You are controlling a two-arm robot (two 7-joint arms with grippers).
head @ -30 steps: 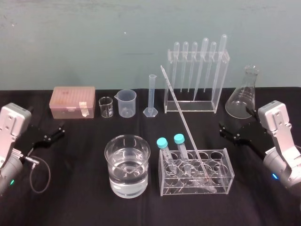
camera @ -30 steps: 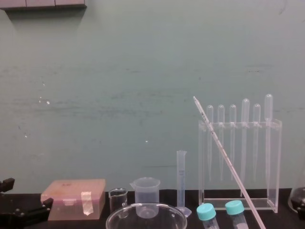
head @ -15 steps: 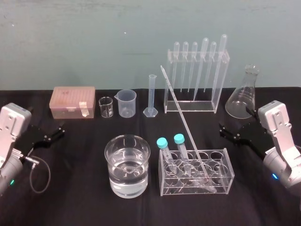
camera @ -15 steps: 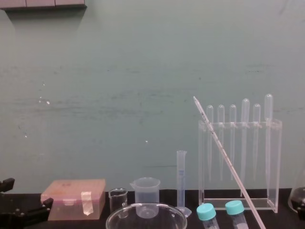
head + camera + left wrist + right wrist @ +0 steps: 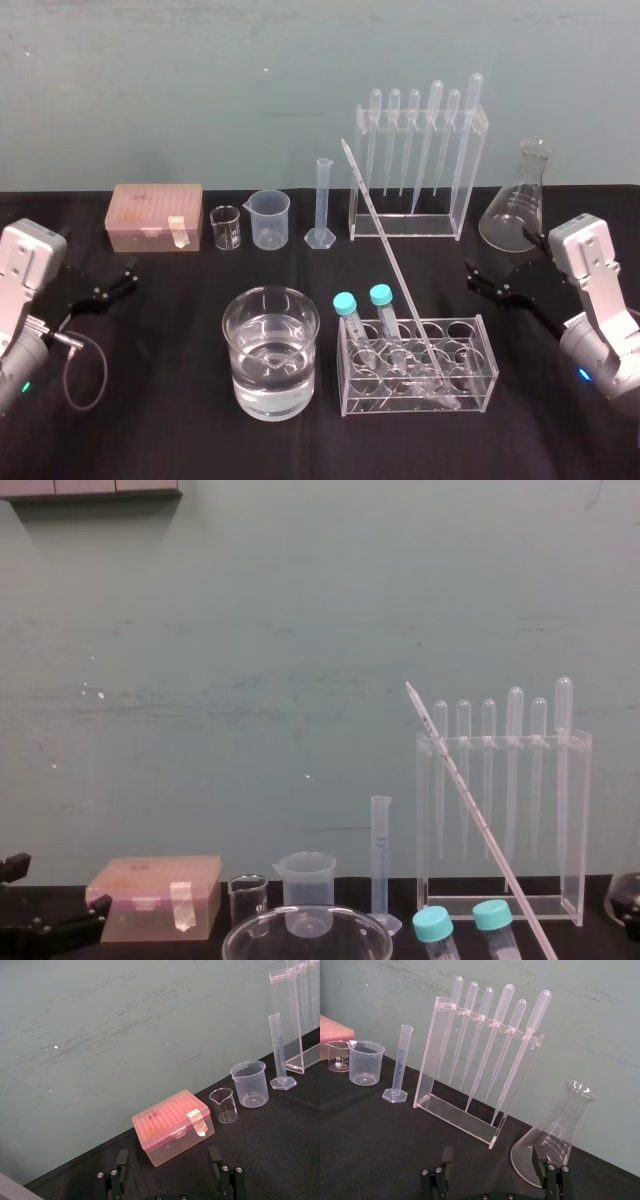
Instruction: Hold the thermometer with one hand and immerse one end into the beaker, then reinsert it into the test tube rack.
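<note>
- Head view against the pictures from a moment earlier: nothing has shifted. Both arms sit where they were and no glassware has moved, so I judge the task not yet begun.
- The thermometer [image 5: 390, 262] stands in the test tube rack [image 5: 470, 385] at the near middle of the counter [image 5: 150, 400], its lower end down inside the rack and its top leaning up toward the far left.
- The left gripper [image 5: 125, 275] hangs at the left edge, well apart from everything. Its fingers [image 5: 120, 1162] are spread wide and hold nothing.
- The right gripper [image 5: 478, 278] waits right of the rack, nearer the thermometer, fingers [image 5: 446, 1157] likewise wide and empty. It looks the likelier arm to reach in.
- The beaker [image 5: 270, 400], part full of water [image 5: 270, 362], stands just left of the rack, so the carry should be short.
- Two blue-capped tubes [image 5: 345, 302] stand in the rack right beside the thermometer on the beaker's side. The rod must rise clear of them before swinging left.
- Along the far edge stand a pink box [image 5: 155, 215], a small glass beaker [image 5: 226, 228], a plastic beaker [image 5: 270, 218], a measuring cylinder [image 5: 323, 205], a pipette stand [image 5: 415, 225] and a conical flask [image 5: 520, 205]. The flask is near the right arm, and the stand is behind the thermometer's tip.
</note>
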